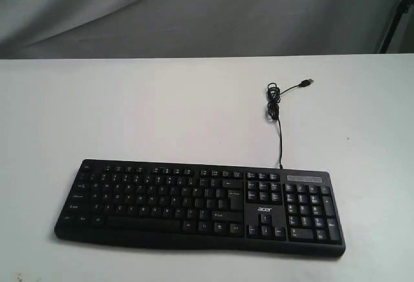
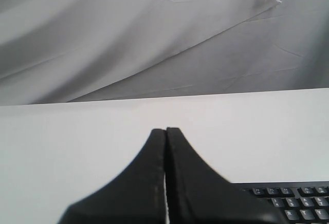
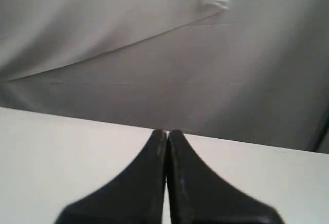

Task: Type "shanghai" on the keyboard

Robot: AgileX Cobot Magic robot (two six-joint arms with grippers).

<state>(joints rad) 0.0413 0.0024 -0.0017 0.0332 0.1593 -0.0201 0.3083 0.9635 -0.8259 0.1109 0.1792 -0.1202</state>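
The black keyboard (image 1: 200,206) lies flat near the front of the white table, number pad to the right, with a small white logo on it. Its thin black cable (image 1: 278,110) runs back from the rear edge, coiled once and ending in a loose USB plug (image 1: 308,82). Neither arm shows in the exterior view. In the left wrist view my left gripper (image 2: 165,130) is shut with nothing in it, and a corner of the keyboard (image 2: 295,203) shows beside it. My right gripper (image 3: 167,131) is shut and empty over bare table, no keyboard in its view.
The white table (image 1: 129,107) stretches back to a grey draped cloth backdrop (image 1: 207,10). A dark stand leg (image 1: 396,17) is at the far right behind the table.
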